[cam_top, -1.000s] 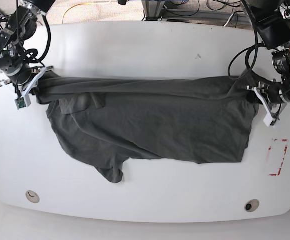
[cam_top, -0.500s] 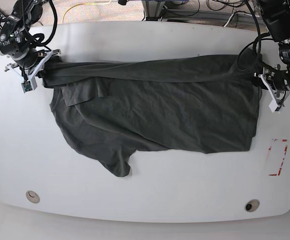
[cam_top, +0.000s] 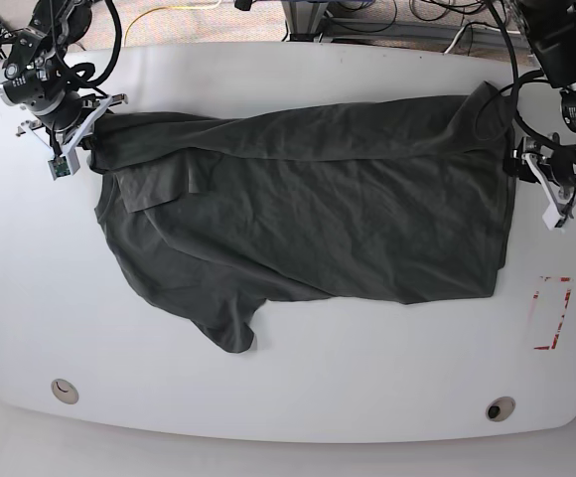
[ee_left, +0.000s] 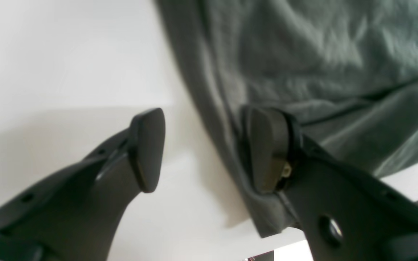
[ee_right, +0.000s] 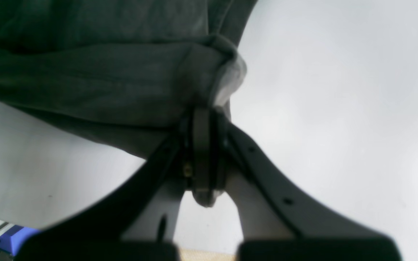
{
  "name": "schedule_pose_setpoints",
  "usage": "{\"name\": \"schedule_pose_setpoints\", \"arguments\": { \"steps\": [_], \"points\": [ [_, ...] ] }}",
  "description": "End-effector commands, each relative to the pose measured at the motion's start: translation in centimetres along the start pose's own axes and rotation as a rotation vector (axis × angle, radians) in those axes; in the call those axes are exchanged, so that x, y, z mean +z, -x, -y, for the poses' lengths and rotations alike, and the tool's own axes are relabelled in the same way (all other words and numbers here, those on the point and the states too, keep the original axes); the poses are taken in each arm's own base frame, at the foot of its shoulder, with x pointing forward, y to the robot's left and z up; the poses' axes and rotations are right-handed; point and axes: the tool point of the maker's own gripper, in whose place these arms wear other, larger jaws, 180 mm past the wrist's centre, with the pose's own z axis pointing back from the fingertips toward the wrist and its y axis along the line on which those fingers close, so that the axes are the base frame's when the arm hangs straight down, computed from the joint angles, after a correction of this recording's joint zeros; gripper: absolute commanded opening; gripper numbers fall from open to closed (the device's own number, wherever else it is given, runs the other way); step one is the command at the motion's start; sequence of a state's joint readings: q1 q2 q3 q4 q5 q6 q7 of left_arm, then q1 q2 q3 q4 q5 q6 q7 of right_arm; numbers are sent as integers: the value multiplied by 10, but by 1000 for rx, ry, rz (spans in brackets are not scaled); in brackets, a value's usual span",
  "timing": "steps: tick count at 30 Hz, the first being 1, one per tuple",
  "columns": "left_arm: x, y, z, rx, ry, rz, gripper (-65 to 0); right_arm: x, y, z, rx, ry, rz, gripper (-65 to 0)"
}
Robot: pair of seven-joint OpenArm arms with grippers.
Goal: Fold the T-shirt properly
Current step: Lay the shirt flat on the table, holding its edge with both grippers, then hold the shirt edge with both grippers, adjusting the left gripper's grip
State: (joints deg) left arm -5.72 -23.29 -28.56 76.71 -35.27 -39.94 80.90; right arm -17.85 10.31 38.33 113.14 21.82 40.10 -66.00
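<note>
Two grippers observed: right gripper [ee_right: 205,152] pinches the T-shirt [cam_top: 308,214] corner; left gripper [ee_left: 205,148] spread, shirt edge against one finger.

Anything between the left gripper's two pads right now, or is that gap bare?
Bare. In the left wrist view the left gripper stands open over white table; the T-shirt edge lies against the right-hand pad only, not between them.

White table [cam_top: 298,397] with rounded corners, two round holes [cam_top: 65,390] near its front edge, red-marked rectangle [cam_top: 550,312] at right; cables [cam_top: 169,14] on the floor behind.
</note>
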Motion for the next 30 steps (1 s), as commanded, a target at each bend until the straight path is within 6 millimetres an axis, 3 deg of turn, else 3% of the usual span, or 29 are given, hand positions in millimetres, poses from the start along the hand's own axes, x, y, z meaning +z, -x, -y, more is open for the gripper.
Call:
{"name": "schedule_pose_setpoints", "arguments": {
  "steps": [1,5,9,14,24,30],
  "points": [
    [11,-29,10,-25,61,112,-299,5,-11,5,15,16,39,-650],
    [4,-8,36,-71,177,67,-299,5,-12,4,14,15,41,-650],
    [7,3,76,-161,305,54,-299,5,-12,4,15,16,42,-650],
    [17,19,100,-208,351,59,-300,5,-15,4,13,16,48,-650],
    [54,17,84,-260,205,130,-300,2,-13,-4,-10,-1,54,-650],
    [61,18,67,-245,93,105,-299,2,-13,-5,-12,-3,53,-650]
  ]
}}
